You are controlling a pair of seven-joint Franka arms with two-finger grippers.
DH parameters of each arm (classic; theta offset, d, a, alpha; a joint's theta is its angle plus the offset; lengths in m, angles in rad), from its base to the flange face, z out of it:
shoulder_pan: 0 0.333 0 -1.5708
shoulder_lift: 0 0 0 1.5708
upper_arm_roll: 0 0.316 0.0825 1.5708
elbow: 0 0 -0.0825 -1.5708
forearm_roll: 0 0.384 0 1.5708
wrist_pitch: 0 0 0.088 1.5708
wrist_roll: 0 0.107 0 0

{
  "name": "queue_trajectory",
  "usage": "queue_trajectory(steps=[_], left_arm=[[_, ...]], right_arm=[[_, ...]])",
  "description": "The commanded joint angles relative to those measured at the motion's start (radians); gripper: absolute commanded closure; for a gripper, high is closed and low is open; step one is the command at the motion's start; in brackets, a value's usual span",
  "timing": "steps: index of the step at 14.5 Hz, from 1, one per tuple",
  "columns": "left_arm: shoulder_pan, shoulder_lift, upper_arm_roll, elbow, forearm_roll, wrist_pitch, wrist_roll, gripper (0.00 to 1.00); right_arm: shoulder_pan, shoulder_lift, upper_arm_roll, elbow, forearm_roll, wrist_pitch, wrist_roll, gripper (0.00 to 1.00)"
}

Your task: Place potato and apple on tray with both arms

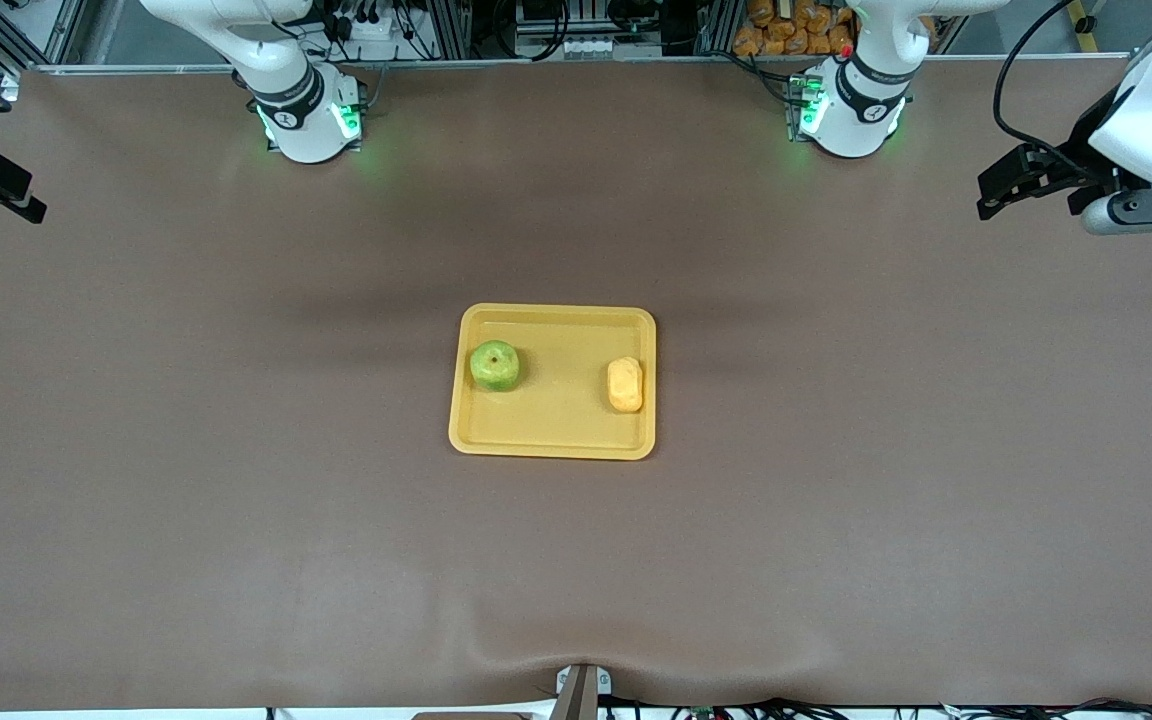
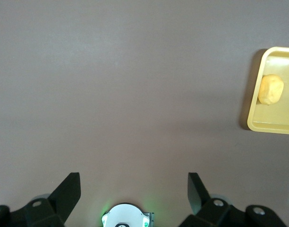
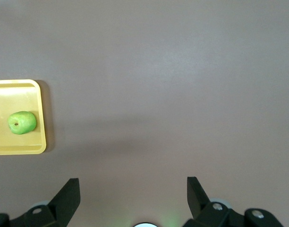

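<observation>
Yellow tray [image 1: 553,435] holds one apple [image 1: 495,365], one potato [image 1: 625,384] — left hand [image 2: 134,189], right hand [image 3: 133,189] both spread, empty.

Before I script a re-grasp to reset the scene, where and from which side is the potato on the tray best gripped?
Grip the potato across its narrow middle, coming straight down. It lies flat and oblong on the tray, beside the rim at the left arm's end, so a sideways approach would meet the rim. The open left pincer is probably best suited; the apple sits well apart.
</observation>
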Motion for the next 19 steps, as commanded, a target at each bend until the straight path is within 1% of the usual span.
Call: queue_trajectory(steps=[1, 4, 19], left_arm=[[0.017, -0.017, -0.002, -0.010, -0.018, -0.013, 0.054, 0.00], [0.017, -0.017, 0.005, -0.002, -0.011, -0.016, 0.085, 0.00], [0.020, 0.028, 0.005, 0.043, -0.004, -0.022, 0.079, 0.00]], right_arm=[[-0.001, 0.001, 0.000, 0.009, -0.011, 0.001, -0.003, 0.00], [0.000, 0.001, 0.000, 0.009, -0.011, -0.002, -0.003, 0.00], [0.011, 0.006, -0.004, 0.013, -0.019, -0.005, -0.003, 0.00]])
